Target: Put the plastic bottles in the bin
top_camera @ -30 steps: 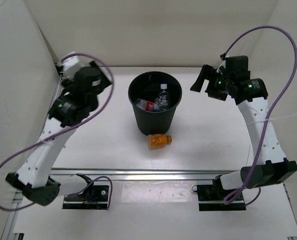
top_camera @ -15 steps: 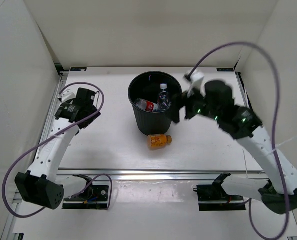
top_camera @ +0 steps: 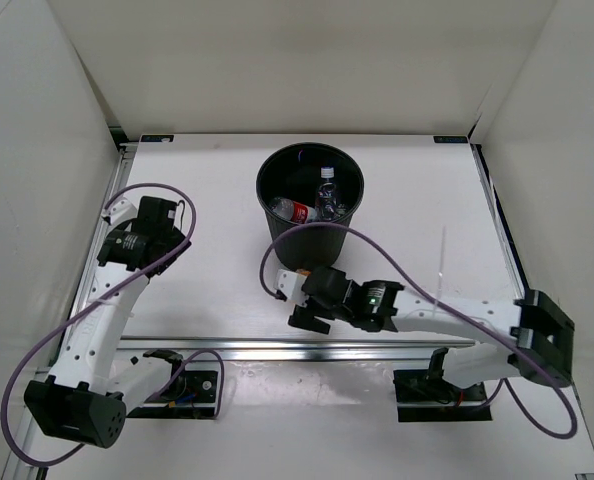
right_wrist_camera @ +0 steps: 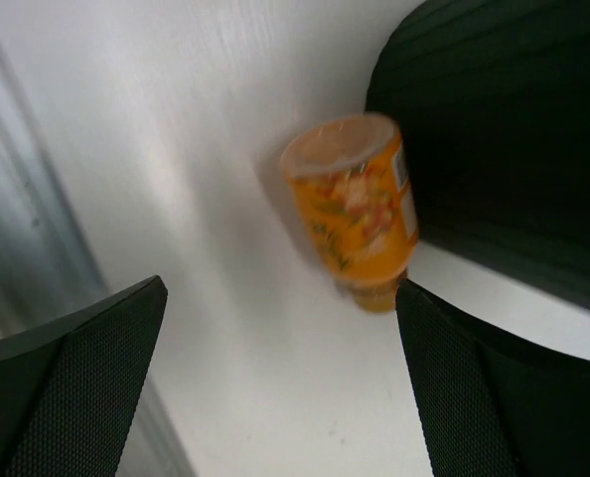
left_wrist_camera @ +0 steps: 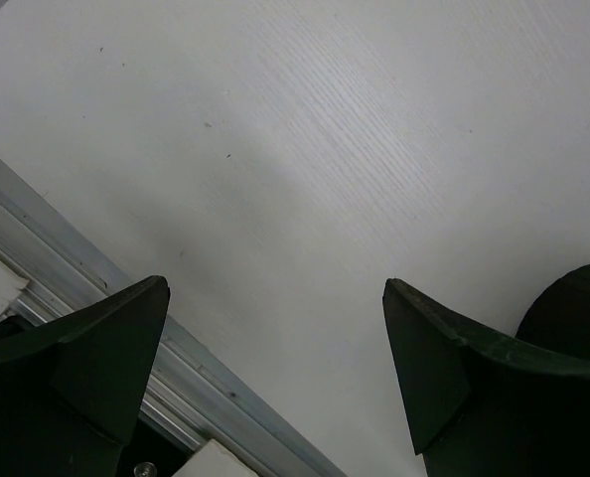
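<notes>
At the left of the bench (top_camera: 217,200), the left claw (left_wrist_camera: 275,286) hangs with its dark fingers (left_wrist_camera: 96,368) spread wide and nothing between them. Below it there is only bare white surface. An aluminium rail (left_wrist_camera: 126,338) runs across the lower left corner of the left wrist view. A ribbed black curve at the right edge of that view looks like the wall of the bin (top_camera: 297,250).

The bin stands upright at the middle of the bench, towards the far side. Inside it lie a red-labelled bottle (top_camera: 292,210) and a clear bottle with a white cap (top_camera: 327,188). Further clear plastic beside them is too jumbled to separate.

Just in front of the bin, the right arm reaches low across the bench from its base on the right, with a purple cable (top_camera: 277,245) looping over it. In the top view the arm hides whatever lies under its tip. The right claw (right_wrist_camera: 280,286) is also wide and grips nothing. Its two fingers (right_wrist_camera: 76,388) frame the orange bottle (right_wrist_camera: 360,214). That bottle lies on its side on the bench, right against the bin's wall and clear of both fingers.
</notes>
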`<state>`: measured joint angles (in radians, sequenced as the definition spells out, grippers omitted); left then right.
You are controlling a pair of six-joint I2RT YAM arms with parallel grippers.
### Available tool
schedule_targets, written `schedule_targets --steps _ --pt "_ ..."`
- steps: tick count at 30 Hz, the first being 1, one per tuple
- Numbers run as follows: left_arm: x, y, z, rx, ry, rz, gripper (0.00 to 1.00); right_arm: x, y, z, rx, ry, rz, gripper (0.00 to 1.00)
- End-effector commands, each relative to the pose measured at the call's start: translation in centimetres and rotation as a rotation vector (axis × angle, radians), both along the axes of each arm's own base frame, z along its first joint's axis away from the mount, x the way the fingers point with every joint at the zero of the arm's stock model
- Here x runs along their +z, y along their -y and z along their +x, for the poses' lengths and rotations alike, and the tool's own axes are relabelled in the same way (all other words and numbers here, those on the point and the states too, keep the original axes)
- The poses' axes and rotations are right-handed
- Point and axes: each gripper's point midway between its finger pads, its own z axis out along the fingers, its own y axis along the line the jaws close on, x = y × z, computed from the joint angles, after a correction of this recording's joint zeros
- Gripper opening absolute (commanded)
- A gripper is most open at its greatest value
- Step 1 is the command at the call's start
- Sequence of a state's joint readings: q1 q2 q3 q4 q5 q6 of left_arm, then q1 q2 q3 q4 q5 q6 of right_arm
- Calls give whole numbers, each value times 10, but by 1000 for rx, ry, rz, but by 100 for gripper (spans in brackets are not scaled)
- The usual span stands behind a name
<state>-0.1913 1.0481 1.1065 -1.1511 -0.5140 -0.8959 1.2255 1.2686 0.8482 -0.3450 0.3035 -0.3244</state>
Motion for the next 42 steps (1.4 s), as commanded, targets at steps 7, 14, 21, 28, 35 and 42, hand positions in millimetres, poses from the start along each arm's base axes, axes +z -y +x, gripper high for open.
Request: schedule_targets --steps 7,14,21,28,35,42 --pt "2 -3 -6 -28 4 14 100 -7 -46 53 -64 219 112 100" --pt "12 0 -4 -69 10 13 100 -45 -19 79 -206 157 22 100" --pt "15 -2 -15 -84 -8 25 100 -63 -15 86 -281 -28 52 90" --pt "11 -5 -24 -79 -7 33 100 -83 -27 42 -167 -303 60 84" --pt "17 -10 -25 -46 13 37 100 -90 -13 5 -194 -518 -33 50" --pt "30 -8 -19 -6 95 -2 100 -20 -20 -16 -210 -578 24 11"
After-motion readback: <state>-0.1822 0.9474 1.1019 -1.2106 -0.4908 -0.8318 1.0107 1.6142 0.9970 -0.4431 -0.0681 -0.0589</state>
